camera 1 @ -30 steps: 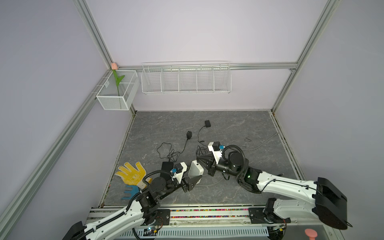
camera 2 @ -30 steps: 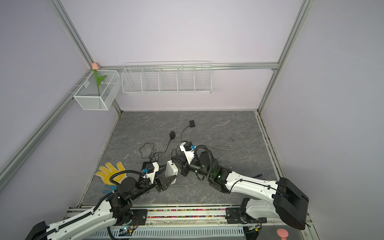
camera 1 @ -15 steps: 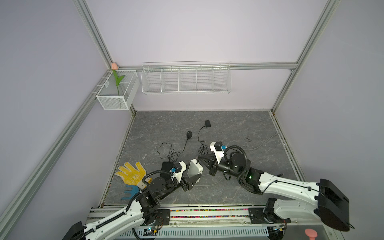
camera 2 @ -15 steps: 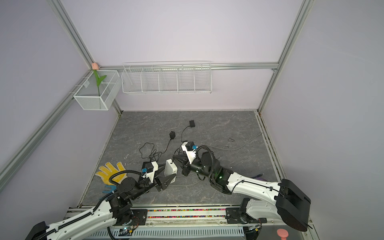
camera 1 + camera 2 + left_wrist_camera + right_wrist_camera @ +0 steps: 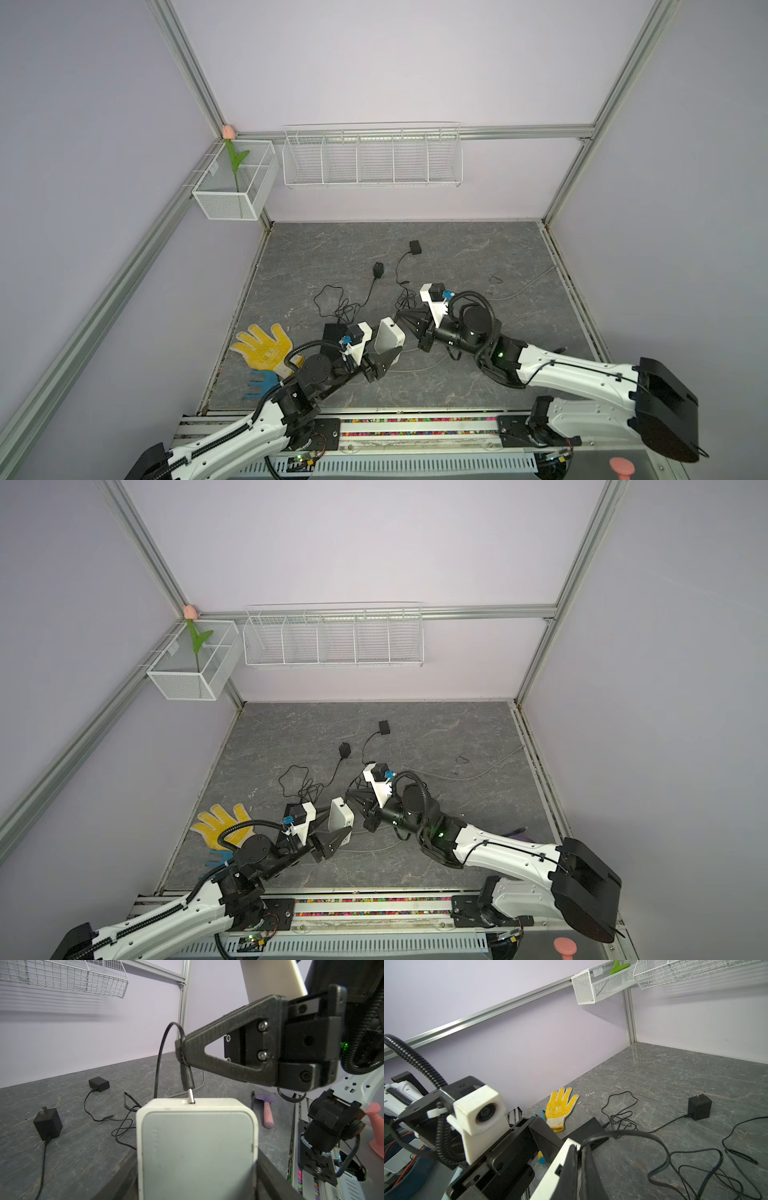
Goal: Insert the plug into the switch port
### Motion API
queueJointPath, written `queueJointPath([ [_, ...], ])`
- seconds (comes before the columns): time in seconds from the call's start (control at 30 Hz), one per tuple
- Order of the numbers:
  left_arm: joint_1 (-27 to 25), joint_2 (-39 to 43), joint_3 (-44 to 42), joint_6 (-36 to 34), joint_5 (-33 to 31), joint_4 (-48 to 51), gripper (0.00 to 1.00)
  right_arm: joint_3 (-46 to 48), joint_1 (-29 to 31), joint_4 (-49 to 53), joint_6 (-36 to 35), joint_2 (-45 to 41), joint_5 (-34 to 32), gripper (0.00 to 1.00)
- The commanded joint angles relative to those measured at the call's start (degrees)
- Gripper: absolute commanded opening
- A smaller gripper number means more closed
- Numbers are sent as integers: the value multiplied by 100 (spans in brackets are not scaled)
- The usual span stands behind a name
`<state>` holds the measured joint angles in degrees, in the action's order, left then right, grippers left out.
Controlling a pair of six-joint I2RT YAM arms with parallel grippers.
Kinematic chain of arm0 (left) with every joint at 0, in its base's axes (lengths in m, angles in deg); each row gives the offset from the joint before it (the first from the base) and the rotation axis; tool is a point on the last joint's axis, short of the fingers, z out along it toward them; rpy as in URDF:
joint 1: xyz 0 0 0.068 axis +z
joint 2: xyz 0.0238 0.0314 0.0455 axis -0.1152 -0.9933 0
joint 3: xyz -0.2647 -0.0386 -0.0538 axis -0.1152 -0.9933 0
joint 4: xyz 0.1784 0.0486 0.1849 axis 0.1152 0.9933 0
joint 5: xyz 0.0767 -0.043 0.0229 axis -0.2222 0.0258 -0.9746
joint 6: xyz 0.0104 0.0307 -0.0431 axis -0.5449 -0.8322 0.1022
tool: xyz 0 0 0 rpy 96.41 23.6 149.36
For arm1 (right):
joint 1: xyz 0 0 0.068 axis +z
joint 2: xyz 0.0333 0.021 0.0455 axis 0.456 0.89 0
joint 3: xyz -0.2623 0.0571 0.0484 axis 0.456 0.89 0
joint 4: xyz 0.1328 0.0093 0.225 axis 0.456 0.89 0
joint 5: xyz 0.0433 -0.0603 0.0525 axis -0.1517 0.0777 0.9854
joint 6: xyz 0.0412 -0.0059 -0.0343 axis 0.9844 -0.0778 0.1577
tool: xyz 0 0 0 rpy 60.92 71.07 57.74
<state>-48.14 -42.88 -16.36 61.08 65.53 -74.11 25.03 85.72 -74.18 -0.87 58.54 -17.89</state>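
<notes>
The left gripper grasps the white switch, at 6 o'clock on the table in both top views; the right gripper, at the switch's 1 o'clock, is clenched on the black plug. The plug's metal tip touches the port on the switch's edge; depth unclear.

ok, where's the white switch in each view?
Top view: white switch low centre, between the left fingers.
Top view: white switch low centre, a little left of the middle.
Left wrist: fills the lower centre, with the plug at its top edge.
Right wrist: only its edge shows, bottom centre.
Shared landmark: the nearer black adapter, in all four views.
</notes>
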Motion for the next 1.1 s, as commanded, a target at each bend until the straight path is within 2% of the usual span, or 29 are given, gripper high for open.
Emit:
queueJointPath([
  [0.0,80,205,157,-245,-670,-1035,0,120,118,1554,-234,14,138,6],
  [0.2,80,764,-483,-32,-1285,-709,0,-981,-7,3476,-881,60,-908,6],
  [0.27,75,1168,-470,103,-1490,-100,0,-1238,-127,3899,-946,254,-1050,6],
  [0.47,78,2497,-92,383,-2107,2167,0,-1509,-322,4435,-914,997,-848,7],
  [0.57,77,2864,-9,434,-2180,2620,0,-1688,-327,4508,-804,1477,-735,6],
  [0.67,80,2955,86,470,-2230,2819,0,-1833,-322,4600,-723,2111,-433,7],
  [0.8,80,2815,251,464,-2253,2915,0,-2302,-320,5050,-651,3192,-374,6],
  [0.9,79,2663,393,431,-2233,2970,0,-2435,-279,5088,-583,3540,-441,6],
  [1.07,78,2501,559,394,-2241,3027,0,-2576,-278,5139,-506,3650,-517,8],
])
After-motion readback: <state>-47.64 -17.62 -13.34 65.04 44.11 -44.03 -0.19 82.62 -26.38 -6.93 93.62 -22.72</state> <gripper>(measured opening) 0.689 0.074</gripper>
